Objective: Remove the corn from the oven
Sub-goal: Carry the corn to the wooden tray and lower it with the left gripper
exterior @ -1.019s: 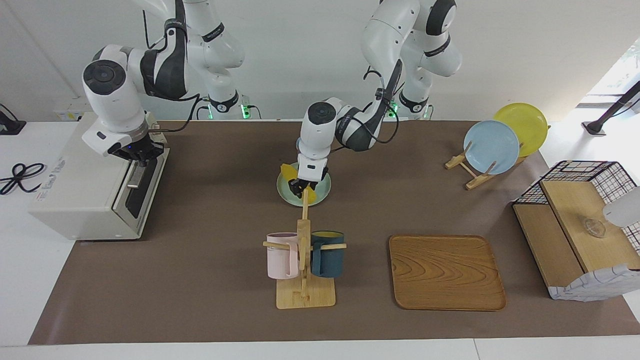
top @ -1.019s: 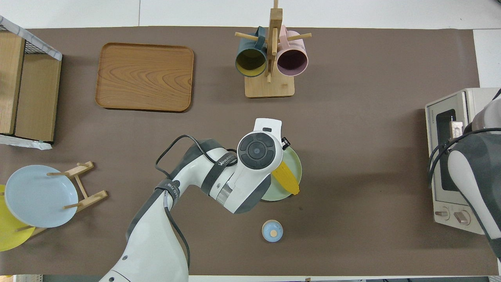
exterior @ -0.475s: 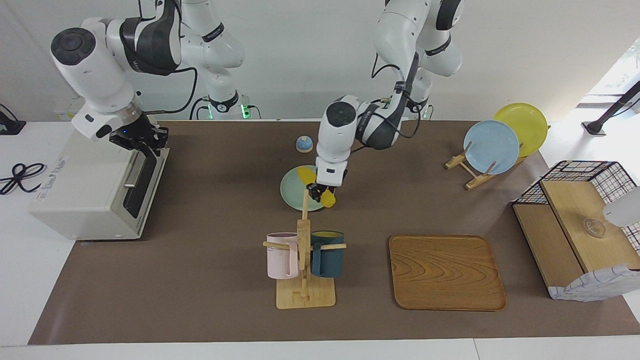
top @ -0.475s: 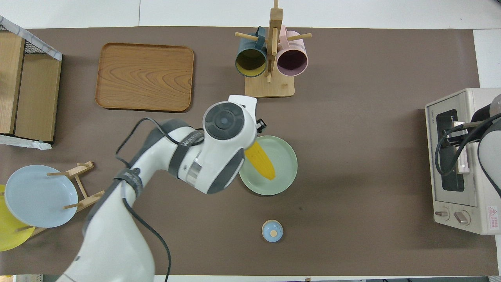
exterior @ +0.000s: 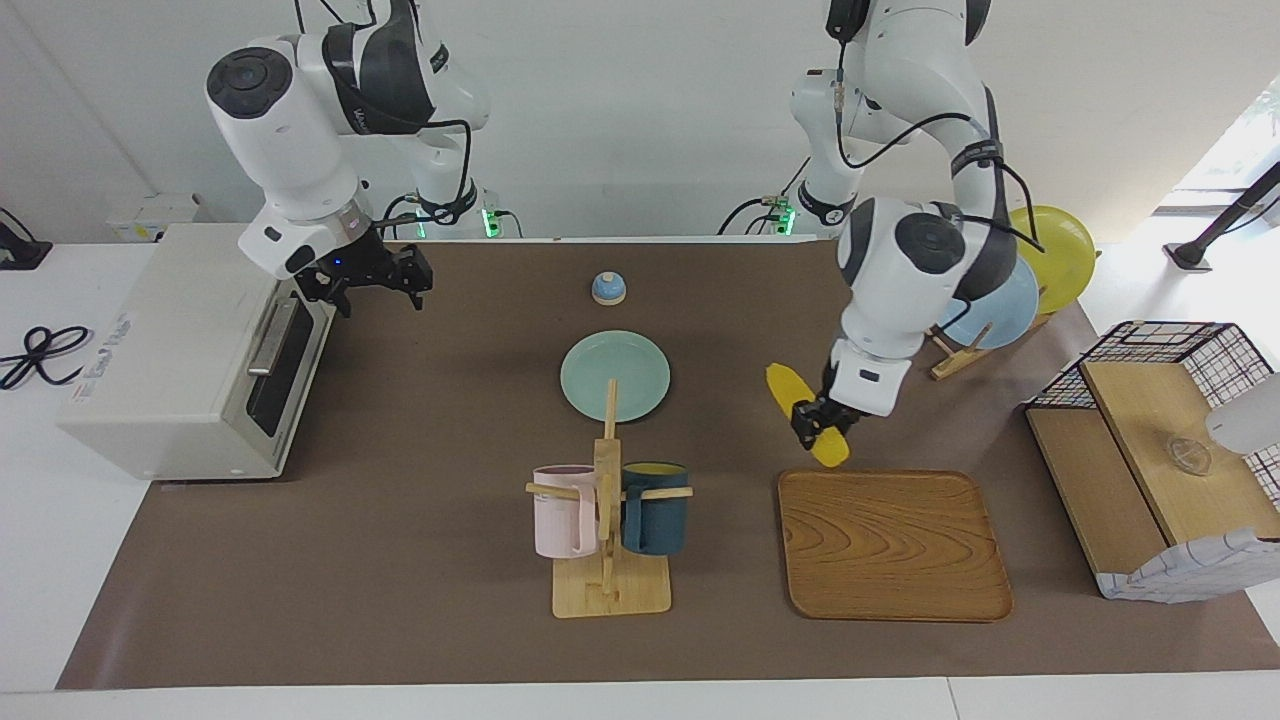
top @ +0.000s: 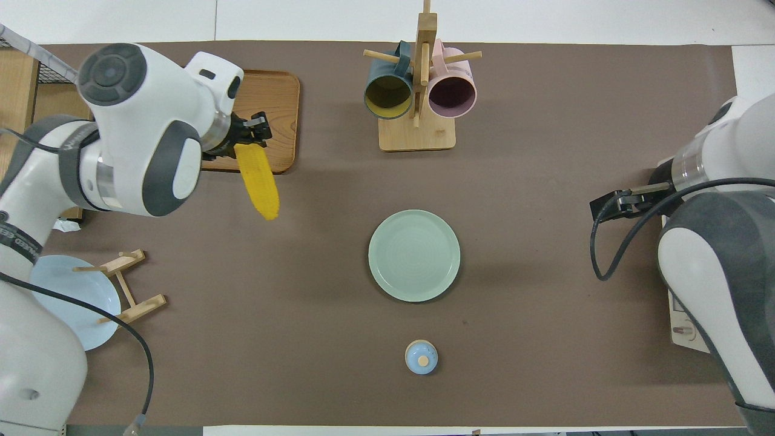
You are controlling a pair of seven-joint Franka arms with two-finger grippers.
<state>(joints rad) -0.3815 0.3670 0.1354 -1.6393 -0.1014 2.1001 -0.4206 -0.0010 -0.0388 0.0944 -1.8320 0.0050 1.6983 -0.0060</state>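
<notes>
The corn [exterior: 783,388] [top: 258,181] hangs tilted in the air, with my left gripper [exterior: 815,425] [top: 254,130] shut around its middle. It is over the brown mat, at the edge of the wooden tray [exterior: 893,545] [top: 275,91] nearer the robots. The off-white oven [exterior: 170,340] [top: 684,330] stands at the right arm's end of the table, its dark door closed. My right gripper [exterior: 372,283] [top: 608,206] is open and holds nothing. It is raised over the mat beside the oven's door. In the overhead view the right arm hides most of the oven.
A pale green plate [exterior: 615,375] [top: 414,255] lies bare mid-table. A mug rack [exterior: 607,500] with a pink and a dark blue mug stands farther from the robots. A small blue knob [exterior: 608,287] sits nearer them. A plate stand [exterior: 940,340] and a wire-and-wood basket [exterior: 1150,440] are at the left arm's end.
My left gripper has carried the corn off the green plate toward the wooden tray. My right gripper has opened and swung out over the mat.
</notes>
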